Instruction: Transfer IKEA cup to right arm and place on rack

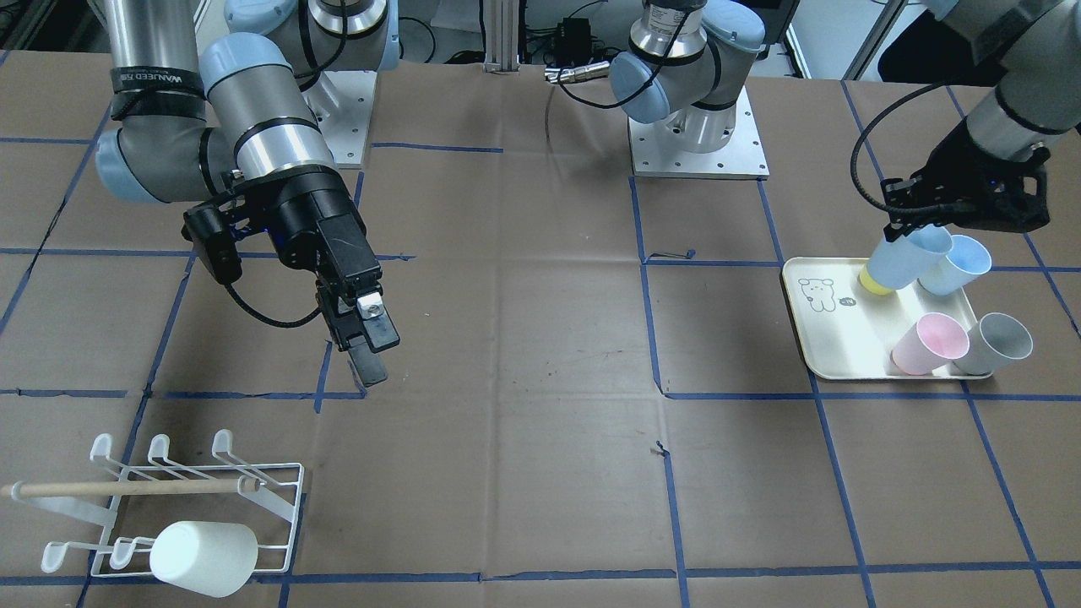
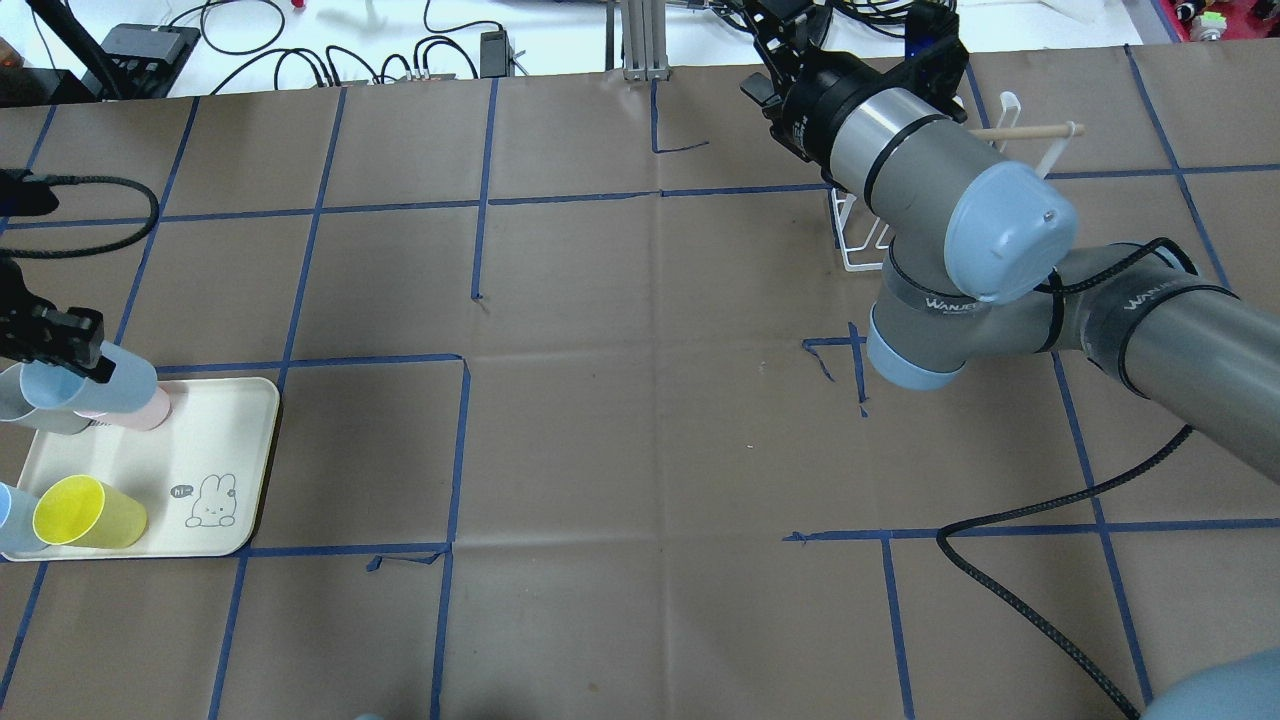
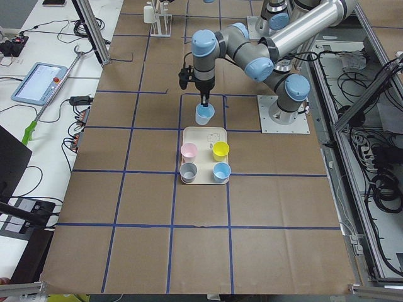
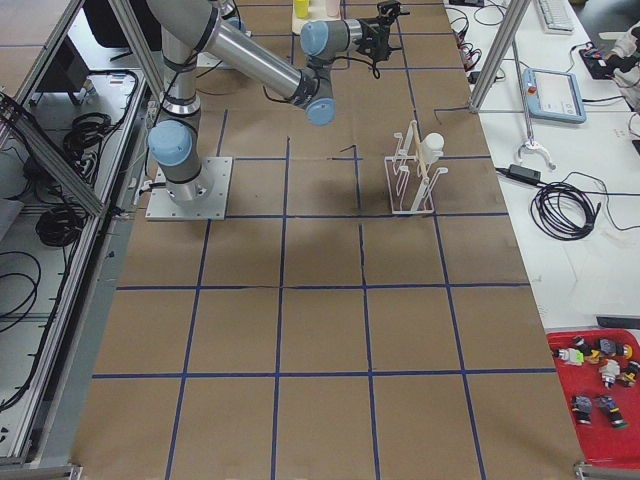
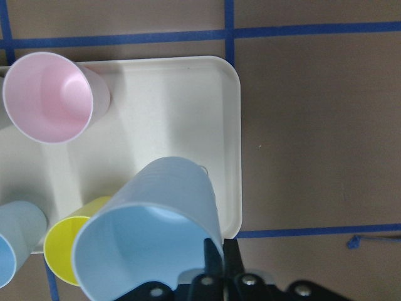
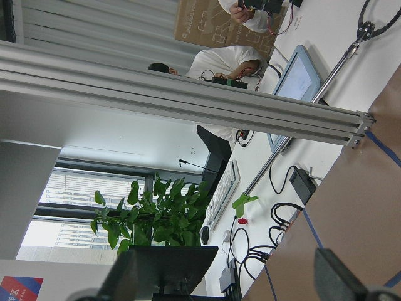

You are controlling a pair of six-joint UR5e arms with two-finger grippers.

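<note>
The IKEA cup (image 1: 905, 257), light blue, hangs tilted above the far end of the cream tray (image 1: 832, 338). My left gripper (image 1: 916, 224) is shut on its rim. The left wrist view shows the cup (image 5: 150, 238) with the fingers (image 5: 216, 260) pinching its wall. Far off, my right gripper (image 1: 372, 346) with long paddle fingers hovers over the table, open and holding nothing. The white wire rack (image 1: 270, 498) with its wooden dowel stands near the table corner, and a white cup (image 1: 203, 557) lies on its prongs. In the overhead view the right arm partly hides the rack (image 2: 858, 245).
On the tray stand a yellow cup (image 1: 874, 283), another light blue cup (image 1: 958, 262), a pink cup (image 1: 929, 342) and a grey cup (image 1: 1001, 342). Brown paper with blue tape lines covers the table between the arms. A black cable (image 2: 1040, 610) trails by the right arm.
</note>
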